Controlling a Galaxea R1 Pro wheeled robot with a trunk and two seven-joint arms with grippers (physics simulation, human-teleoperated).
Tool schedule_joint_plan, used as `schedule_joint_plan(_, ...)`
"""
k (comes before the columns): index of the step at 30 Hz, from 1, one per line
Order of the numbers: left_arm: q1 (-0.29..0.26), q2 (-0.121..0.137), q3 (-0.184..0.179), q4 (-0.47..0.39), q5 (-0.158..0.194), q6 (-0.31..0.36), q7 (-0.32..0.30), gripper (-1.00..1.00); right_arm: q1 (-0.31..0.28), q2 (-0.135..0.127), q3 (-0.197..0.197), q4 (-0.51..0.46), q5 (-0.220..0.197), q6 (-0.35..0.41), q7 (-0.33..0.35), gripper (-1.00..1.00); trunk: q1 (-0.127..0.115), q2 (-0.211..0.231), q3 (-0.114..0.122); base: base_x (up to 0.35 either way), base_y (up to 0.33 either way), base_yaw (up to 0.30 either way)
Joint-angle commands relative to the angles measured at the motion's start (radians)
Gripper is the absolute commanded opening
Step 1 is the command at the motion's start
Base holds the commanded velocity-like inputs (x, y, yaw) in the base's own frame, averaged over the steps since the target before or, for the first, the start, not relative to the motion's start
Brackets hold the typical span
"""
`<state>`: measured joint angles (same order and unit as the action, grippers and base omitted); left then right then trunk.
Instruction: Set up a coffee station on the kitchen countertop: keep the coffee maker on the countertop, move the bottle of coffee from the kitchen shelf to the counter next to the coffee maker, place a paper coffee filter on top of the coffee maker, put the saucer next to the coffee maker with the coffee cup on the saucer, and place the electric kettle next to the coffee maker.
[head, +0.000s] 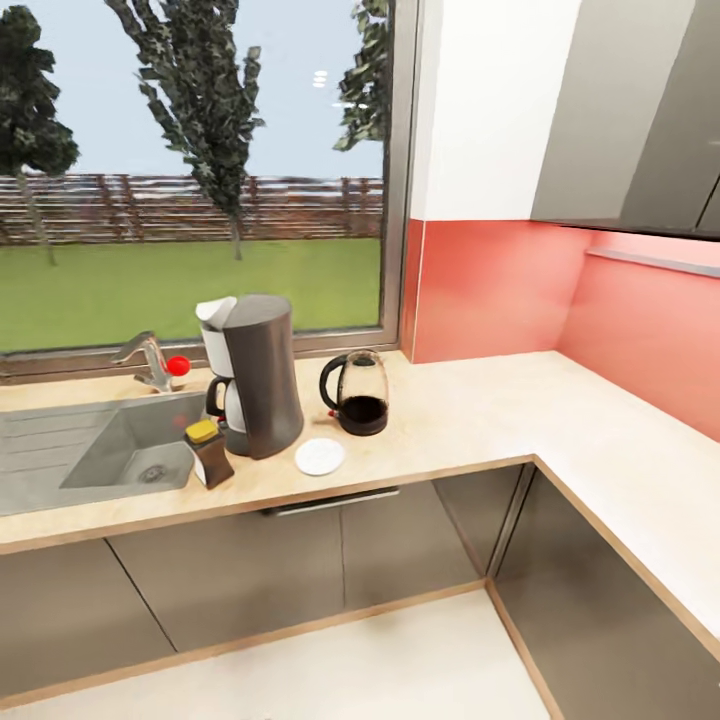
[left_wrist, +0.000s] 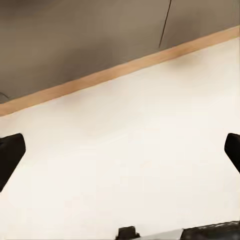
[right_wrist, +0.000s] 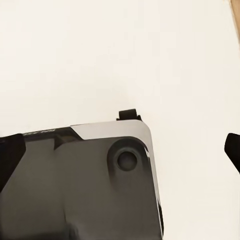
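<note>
Ahead of you, the counter (head: 470, 420) carries the coffee maker (head: 256, 375) near its back edge, just beside the sink (head: 120, 450). A white paper filter (head: 214, 311) sits on the machine's top. The bottle of coffee (head: 209, 452) stands just beside the machine, toward the front edge. The saucer (head: 320, 456) lies flat near the front edge, bare, between the machine and the kettle (head: 358, 393). The kettle stands upright just beside the machine, on the side away from the sink. Your left gripper (left_wrist: 120, 155) hangs over pale floor (left_wrist: 125, 165) near the cabinet base, jaws spread wide and empty. Your right gripper (right_wrist: 120, 150) likewise has jaws wide apart, holding nothing, above the robot's grey base (right_wrist: 85, 190).
</note>
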<state>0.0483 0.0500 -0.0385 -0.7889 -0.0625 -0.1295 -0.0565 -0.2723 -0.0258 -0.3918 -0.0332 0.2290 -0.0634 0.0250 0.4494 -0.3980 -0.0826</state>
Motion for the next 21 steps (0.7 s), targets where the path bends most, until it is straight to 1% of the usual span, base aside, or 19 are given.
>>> schedule_joint_plan(1, 0.001, 0.003, 0.000, 0.061, -0.007, 0.000, 0.002, 1.00, -0.001, 0.000, -0.009, 0.001, 0.009, -0.003, 0.003, 1.00, 0.001, -0.002, -0.002, 0.000, 0.000, 0.277)
schedule_joint_plan(2, 0.001, 0.004, 0.001, 0.090, -0.007, 0.001, 0.002, 1.00, -0.001, 0.000, -0.009, 0.001, 0.009, -0.003, 0.003, 1.00, 0.001, -0.002, -0.002, 0.000, 0.000, 0.277)
schedule_joint_plan(3, 0.002, 0.005, 0.003, 0.146, -0.008, 0.003, 0.004, 1.00, -0.001, 0.000, -0.009, 0.001, 0.009, -0.003, 0.003, 1.00, 0.001, -0.002, -0.003, 0.000, 0.000, 0.277)
schedule_joint_plan(4, 0.003, 0.008, 0.004, 0.229, -0.008, 0.006, 0.005, 1.00, -0.001, 0.000, -0.009, 0.001, 0.009, -0.003, 0.003, 1.00, 0.001, -0.002, -0.003, 0.000, 0.000, 0.277)
schedule_joint_plan(6, 0.002, 0.012, 0.006, 0.333, -0.008, 0.009, 0.013, 1.00, -0.001, 0.001, -0.009, 0.001, 0.009, -0.003, 0.003, 1.00, 0.001, -0.002, -0.004, 0.000, 0.000, 0.277)
schedule_joint_plan(7, 0.002, 0.013, 0.006, 0.356, -0.008, 0.009, 0.017, 1.00, -0.001, 0.001, -0.009, 0.001, 0.009, -0.003, 0.003, 1.00, 0.001, -0.002, -0.005, 0.000, 0.000, 0.277)
schedule_joint_plan(8, 0.001, 0.015, 0.006, 0.400, -0.008, 0.010, 0.030, 1.00, -0.001, 0.001, -0.008, 0.001, 0.009, -0.003, 0.003, 1.00, 0.001, -0.002, -0.005, 0.000, 0.000, 0.277)
schedule_joint_plan(10, 0.001, 0.015, 0.006, 0.478, -0.008, 0.028, 0.083, 1.00, -0.001, 0.005, -0.008, 0.001, 0.010, -0.002, 0.005, 1.00, 0.001, -0.002, -0.006, 0.000, 0.000, 0.277)
schedule_joint_plan(11, 0.001, 0.013, 0.005, 0.507, -0.007, 0.064, 0.122, 1.00, -0.001, 0.006, -0.007, 0.001, 0.010, -0.001, 0.007, 1.00, 0.001, -0.002, -0.007, 0.000, 0.000, 0.277)
schedule_joint_plan(13, 0.000, 0.009, 0.005, 0.540, -0.006, 0.155, 0.185, 1.00, -0.001, 0.007, -0.007, 0.002, 0.009, 0.001, 0.010, 1.00, 0.001, -0.002, -0.008, 0.000, 0.000, 0.277)
schedule_joint_plan(14, 0.000, 0.009, 0.005, 0.544, -0.005, 0.172, 0.194, 1.00, -0.001, 0.007, -0.007, 0.002, 0.009, 0.001, 0.010, 1.00, 0.001, -0.002, -0.008, 0.000, 0.000, 0.277)
schedule_joint_plan(15, -0.001, 0.009, 0.005, 0.550, -0.004, 0.205, 0.208, 1.00, -0.001, 0.007, -0.007, 0.002, 0.009, 0.002, 0.012, 1.00, 0.001, -0.002, -0.009, 0.000, 0.000, 0.277)
schedule_joint_plan(18, -0.002, 0.010, 0.006, 0.555, -0.002, 0.257, 0.227, 1.00, -0.001, 0.009, -0.006, 0.003, 0.009, 0.003, 0.013, 1.00, 0.001, -0.002, -0.010, 0.000, 0.000, 0.277)
schedule_joint_plan(21, -0.002, 0.011, 0.006, 0.556, 0.000, 0.277, 0.234, 1.00, -0.001, 0.013, -0.006, 0.004, 0.011, 0.004, 0.013, 1.00, 0.001, -0.002, -0.012, 0.000, 0.000, 0.277)
